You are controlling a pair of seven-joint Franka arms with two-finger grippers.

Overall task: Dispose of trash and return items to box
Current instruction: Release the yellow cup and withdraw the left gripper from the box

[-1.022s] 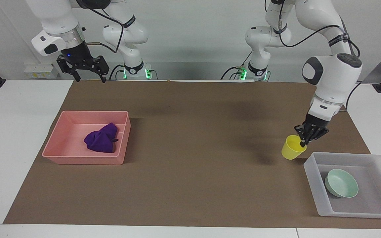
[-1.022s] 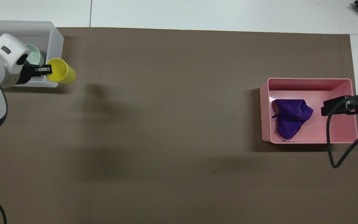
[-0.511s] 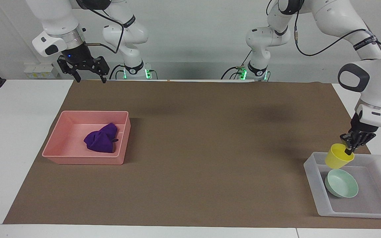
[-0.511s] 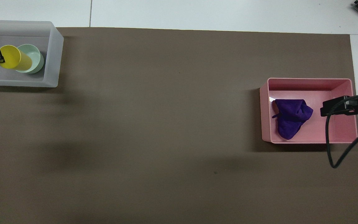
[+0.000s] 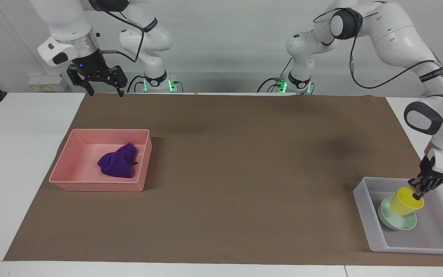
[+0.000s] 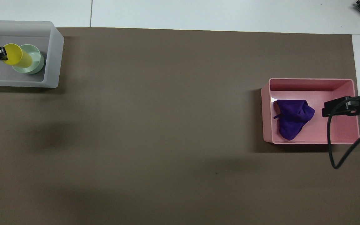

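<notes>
My left gripper [image 5: 417, 194] [image 6: 2, 53] is shut on the rim of the yellow cup [image 5: 405, 201] [image 6: 15, 56]. The cup hangs tilted over the mint-green bowl [image 5: 395, 222] [image 6: 32, 59], inside the translucent box [image 5: 367, 215] [image 6: 53, 47] at the left arm's end of the table. Whether the cup touches the bowl I cannot tell. The purple rag [image 5: 118, 163] [image 6: 292, 118] lies bunched in the pink bin [image 5: 90, 184] [image 6: 311, 83] at the right arm's end. High over the table edge close to its base, my right gripper [image 5: 102, 90] waits open with nothing in it.
A brown mat [image 5: 237, 173] covers most of the white table. A black cable [image 6: 331, 147] from the right arm loops over the pink bin in the overhead view.
The left gripper has carried the yellow cup from beside the box to inside it and lowered it over the green bowl. The right arm has stayed nearly still.
</notes>
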